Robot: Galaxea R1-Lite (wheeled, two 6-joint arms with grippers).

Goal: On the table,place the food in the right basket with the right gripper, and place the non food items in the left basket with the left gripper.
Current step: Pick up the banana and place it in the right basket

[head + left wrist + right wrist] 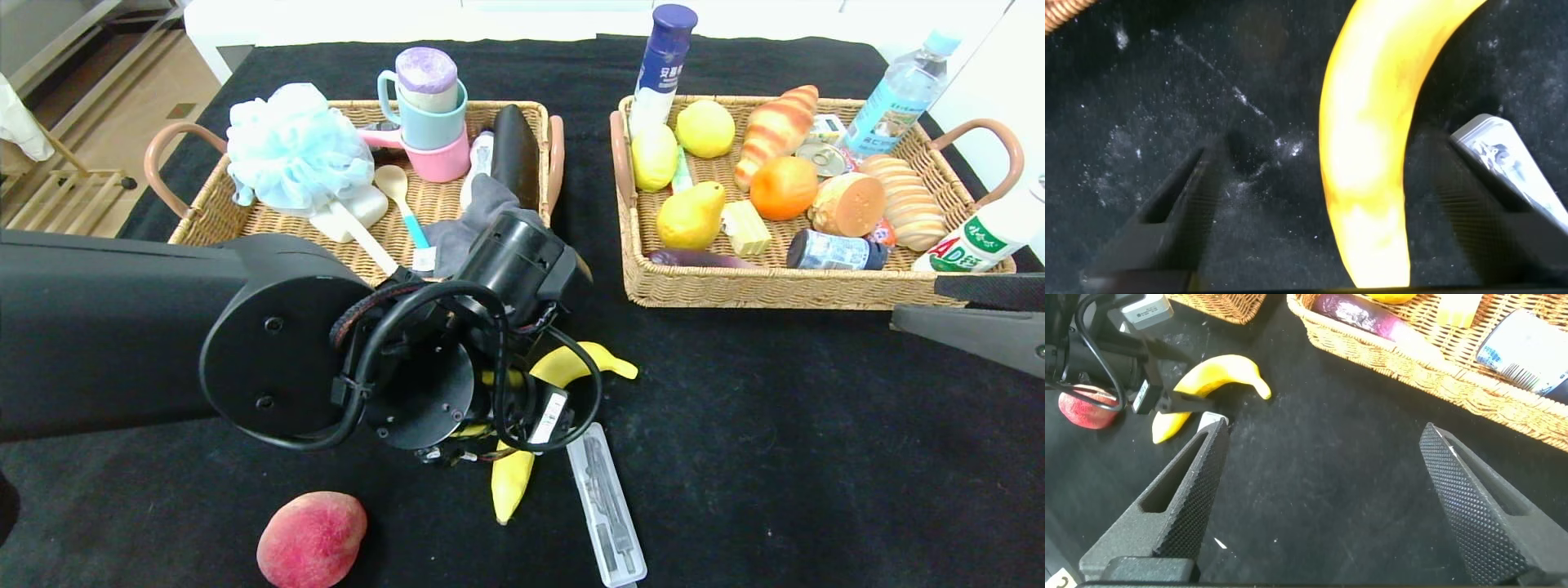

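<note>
left gripper (1315,212) low over the table (775,425), fingers wide, straddling the banana (1368,163); compass case (608,506) just right of it. peach (312,539) near left. right gripper (1323,498) wide, nothing held, near right basket (808,286).

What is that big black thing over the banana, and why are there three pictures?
It is a robot's arm. One picture comes from a camera on the robot's head, the other two from cameras on its wrists. The left end effector hangs open over the banana on the black table, holding nothing. The compass case lies beside the banana, and a peach sits nearby. The right end effector waits open and empty near the right basket full of food. The left basket holds a blue bath pouf and cups.
</note>
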